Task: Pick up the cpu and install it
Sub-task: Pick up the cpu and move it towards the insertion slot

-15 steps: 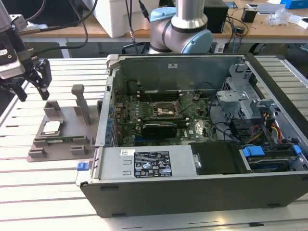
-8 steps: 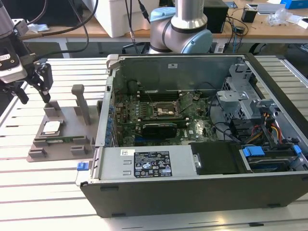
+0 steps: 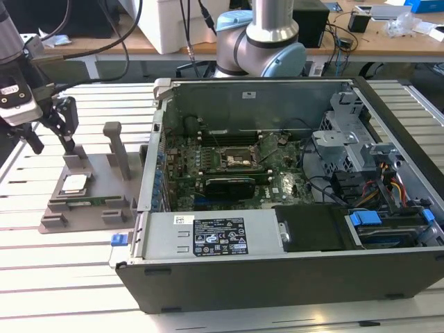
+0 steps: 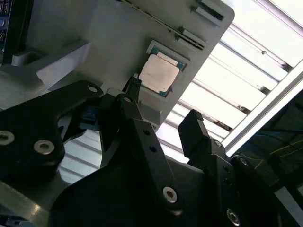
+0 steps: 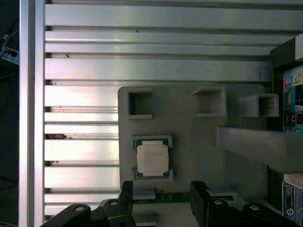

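At the exterior view's left, the gripper (image 3: 54, 148) hangs over the gray holder tray (image 3: 104, 173), jaws apart, beside an open computer case (image 3: 291, 208). First wrist view: the cpu (image 5: 152, 158) sits in a tray recess, 1 green memory stick (image 5: 165, 195) along the edge beside it. Second wrist view: 2 fingers (image 4: 142, 127) clear of the cpu.

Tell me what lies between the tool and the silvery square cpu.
Nothing but air; in the first wrist view the open tool hangs just short of the silvery square cpu.
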